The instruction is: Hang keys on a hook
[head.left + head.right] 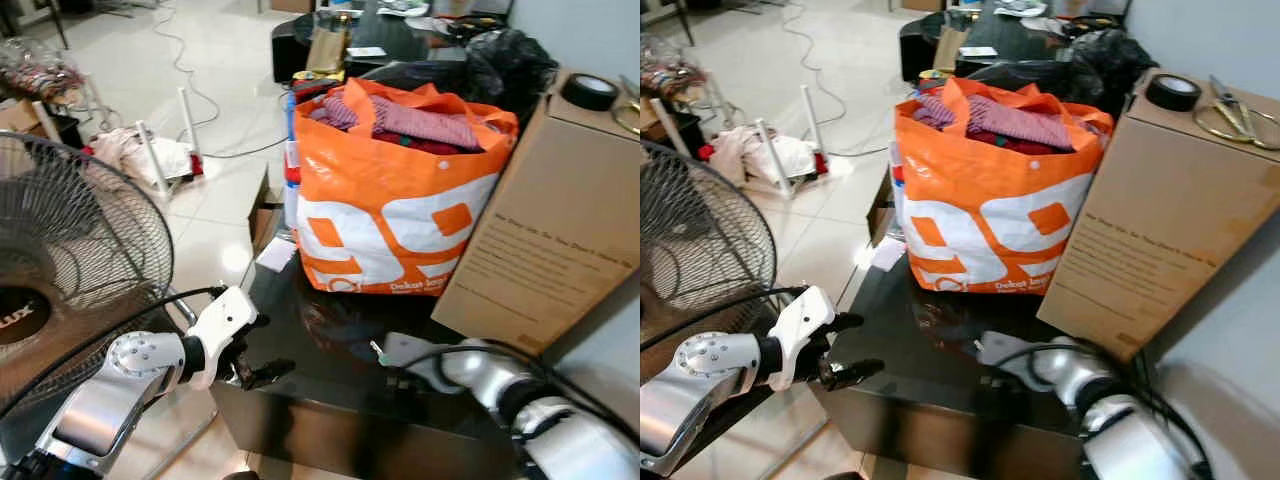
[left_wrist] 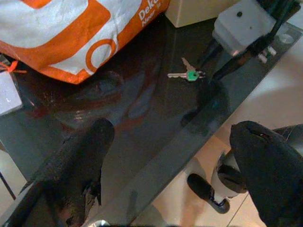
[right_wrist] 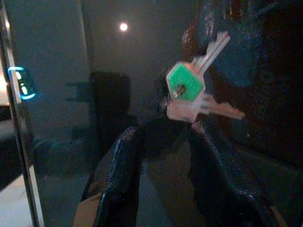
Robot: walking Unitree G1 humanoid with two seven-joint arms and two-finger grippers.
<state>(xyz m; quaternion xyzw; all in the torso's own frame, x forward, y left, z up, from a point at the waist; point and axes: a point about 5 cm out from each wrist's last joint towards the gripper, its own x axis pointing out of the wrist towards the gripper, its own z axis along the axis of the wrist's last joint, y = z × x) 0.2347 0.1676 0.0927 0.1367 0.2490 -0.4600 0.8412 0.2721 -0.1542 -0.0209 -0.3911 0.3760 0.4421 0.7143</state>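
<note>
Just beyond released right end effector [image 3: 163, 142], keys [image 3: 191, 92], apparently flat on table [image 2: 142, 123]; left end effector [image 2: 175, 156] released

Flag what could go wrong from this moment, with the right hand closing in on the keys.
The keys lie flat on the glossy black table, so the right hand, open just short of them, may push them along rather than pinch them. A slid bunch could end up under the orange bag. The left hand hovers open at the table's edge and could knock it.
</note>
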